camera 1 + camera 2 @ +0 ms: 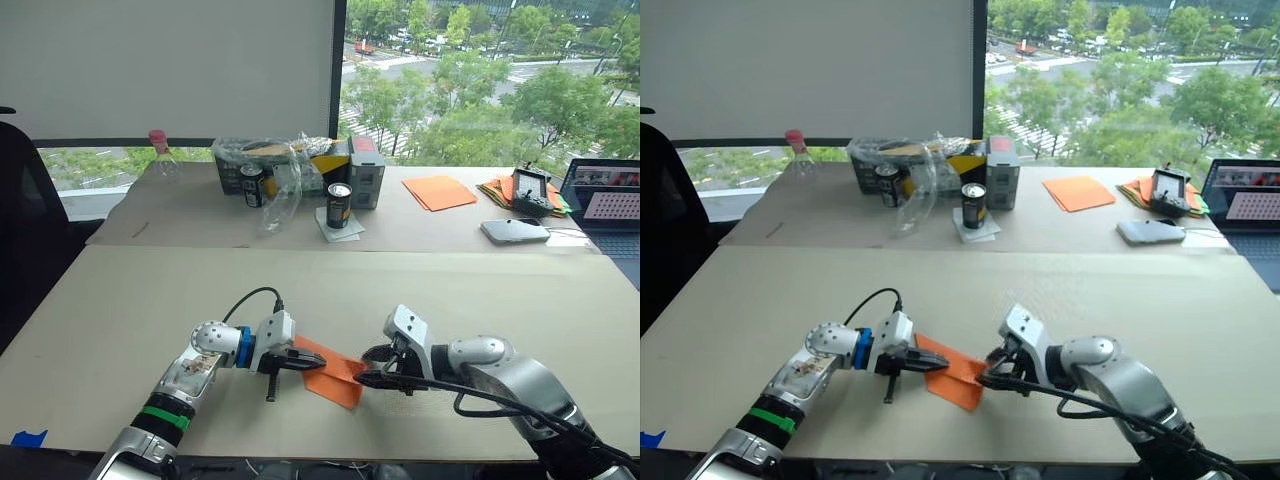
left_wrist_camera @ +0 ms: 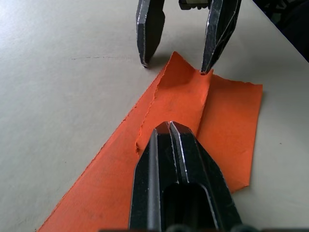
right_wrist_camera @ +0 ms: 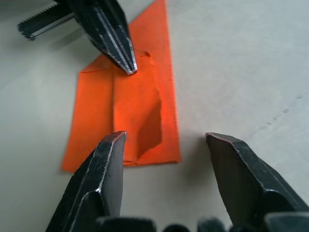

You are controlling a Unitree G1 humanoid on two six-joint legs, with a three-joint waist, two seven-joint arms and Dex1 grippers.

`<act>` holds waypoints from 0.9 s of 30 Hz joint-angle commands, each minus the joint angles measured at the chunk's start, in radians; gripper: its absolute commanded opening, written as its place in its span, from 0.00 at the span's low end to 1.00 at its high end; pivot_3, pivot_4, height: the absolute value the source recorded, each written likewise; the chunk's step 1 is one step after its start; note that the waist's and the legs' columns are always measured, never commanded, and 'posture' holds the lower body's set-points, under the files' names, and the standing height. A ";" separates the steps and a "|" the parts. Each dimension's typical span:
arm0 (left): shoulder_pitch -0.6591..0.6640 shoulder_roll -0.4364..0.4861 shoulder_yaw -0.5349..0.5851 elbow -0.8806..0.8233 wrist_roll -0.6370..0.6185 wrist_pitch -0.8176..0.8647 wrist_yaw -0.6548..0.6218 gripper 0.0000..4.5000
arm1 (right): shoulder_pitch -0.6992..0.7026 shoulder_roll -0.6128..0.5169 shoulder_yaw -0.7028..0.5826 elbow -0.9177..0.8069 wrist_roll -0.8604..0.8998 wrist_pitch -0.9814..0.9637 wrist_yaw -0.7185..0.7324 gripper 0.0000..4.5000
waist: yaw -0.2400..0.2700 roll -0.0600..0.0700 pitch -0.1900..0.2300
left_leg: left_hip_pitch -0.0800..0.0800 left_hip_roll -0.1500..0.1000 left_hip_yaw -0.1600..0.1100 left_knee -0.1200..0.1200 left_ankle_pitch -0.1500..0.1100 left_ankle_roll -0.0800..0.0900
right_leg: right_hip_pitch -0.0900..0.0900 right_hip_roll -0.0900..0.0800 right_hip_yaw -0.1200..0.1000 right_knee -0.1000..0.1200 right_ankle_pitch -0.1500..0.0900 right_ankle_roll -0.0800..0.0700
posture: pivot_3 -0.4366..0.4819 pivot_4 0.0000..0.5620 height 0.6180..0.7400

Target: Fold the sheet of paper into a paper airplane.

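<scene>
The sheet of paper (image 1: 338, 378) is bright orange and folded into a narrow band with a raised flap along its middle. It lies flat on the near table between my two grippers. My left gripper (image 1: 320, 365) is shut, and its joined tips (image 3: 128, 67) press down on the paper's left part. My right gripper (image 1: 366, 378) is open at the paper's right end. One of its fingers (image 2: 216, 43) touches the paper's edge and the other (image 2: 148, 38) stands on the bare table beside it.
On the far table are smooth orange sheets (image 1: 440, 192), a mixed-colour paper pile (image 1: 494, 188), two cans (image 1: 340, 205), crumpled plastic bags (image 1: 285, 170), a bottle (image 1: 160, 155), a handheld controller (image 1: 528, 190) and a laptop (image 1: 610, 195). Blue tape (image 1: 28, 437) marks the near left corner.
</scene>
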 commanded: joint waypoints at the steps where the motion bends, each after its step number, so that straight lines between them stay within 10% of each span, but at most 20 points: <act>1: -0.005 -0.006 -0.019 0.034 0.021 -0.001 0.000 0.00 | 0.012 -0.010 -0.044 -0.073 -0.014 -0.113 -0.015 0.64 | -0.002 0.001 0.001 | -0.001 0.000 0.000 0.000 0.000 0.000 | -0.001 0.000 0.000 0.000 0.000 -0.001 | 0.48 0.27 0.43; 5: -0.013 -0.015 -0.024 0.048 0.023 -0.002 -0.004 0.00 | 0.040 0.015 -0.014 -0.121 -0.024 -0.158 -0.037 0.59 | -0.002 0.001 0.001 | -0.003 0.000 0.000 -0.003 0.000 0.000 | -0.004 0.000 0.000 0.000 0.004 -0.006 | 0.48 0.27 0.43; 13: -0.008 -0.006 -0.030 0.045 0.022 0.002 -0.025 0.00 | 0.051 0.084 0.087 -0.044 -0.110 -0.296 -0.065 0.01 | -0.003 0.001 0.001 | -0.006 -0.002 0.000 -0.002 0.000 0.000 | -0.008 -0.001 0.000 0.000 0.004 -0.006 | 0.48 0.27 0.43; 27: 0.001 0.049 -0.010 0.023 0.011 0.027 -0.055 0.00 | 0.009 0.131 0.161 0.055 -0.087 -0.319 0.059 0.01 | -0.020 0.001 0.001 | -0.007 -0.001 0.000 -0.003 0.000 0.000 | -0.011 0.001 0.001 0.001 0.004 -0.007 | 0.48 0.27 0.43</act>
